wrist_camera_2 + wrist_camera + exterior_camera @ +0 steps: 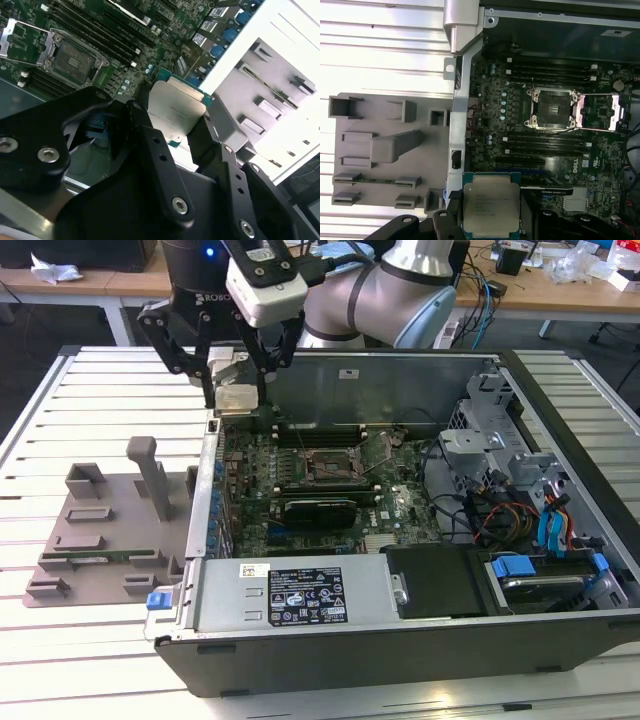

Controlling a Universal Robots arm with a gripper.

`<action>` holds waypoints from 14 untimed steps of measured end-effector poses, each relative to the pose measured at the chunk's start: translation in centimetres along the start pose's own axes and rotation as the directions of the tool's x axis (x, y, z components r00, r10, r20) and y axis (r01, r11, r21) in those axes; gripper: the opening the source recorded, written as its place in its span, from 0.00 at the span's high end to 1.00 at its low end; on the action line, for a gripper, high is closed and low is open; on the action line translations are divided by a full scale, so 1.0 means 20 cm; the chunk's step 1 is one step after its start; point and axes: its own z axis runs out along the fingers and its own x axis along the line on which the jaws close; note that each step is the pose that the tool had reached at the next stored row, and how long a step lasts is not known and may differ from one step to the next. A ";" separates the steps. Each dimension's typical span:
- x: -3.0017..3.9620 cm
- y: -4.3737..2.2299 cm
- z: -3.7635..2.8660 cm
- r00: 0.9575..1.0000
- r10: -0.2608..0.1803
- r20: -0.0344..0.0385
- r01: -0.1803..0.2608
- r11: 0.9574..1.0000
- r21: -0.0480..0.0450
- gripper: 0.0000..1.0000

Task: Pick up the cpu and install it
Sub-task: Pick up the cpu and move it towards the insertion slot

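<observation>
Holding the cpu [491,210], the gripper [238,400] is entered by us as held about half open on two opposite edges of the chip, whose metal top shows in both wrist views. Location: raised off the board, well apart from the socket [552,107], on the socket's side toward the grey holder tray [385,150]. Socket: we note its retaining frame swung open. Hidden: the chip's gripped edges, behind the fingers; one further edge, cut off in the first wrist view.
</observation>
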 end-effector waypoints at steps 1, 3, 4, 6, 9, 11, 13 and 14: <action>-0.012 -0.001 0.000 1.000 0.000 0.000 0.000 1.000 0.000 0.45; -0.039 -0.002 0.002 1.000 0.000 0.000 0.000 1.000 0.000 0.45; -0.046 -0.003 0.002 1.000 0.000 0.000 0.000 1.000 0.000 0.45; -0.060 -0.004 0.002 1.000 0.000 0.000 0.000 1.000 0.000 0.45; -0.099 -0.006 0.004 1.000 0.000 0.000 0.000 1.000 0.000 0.45; -0.127 -0.008 0.005 1.000 0.000 0.000 0.000 1.000 0.000 0.45; -0.144 -0.009 0.006 1.000 0.000 0.000 0.000 1.000 0.000 0.45; -0.219 -0.013 0.012 1.000 0.000 -0.001 0.000 1.000 0.000 0.45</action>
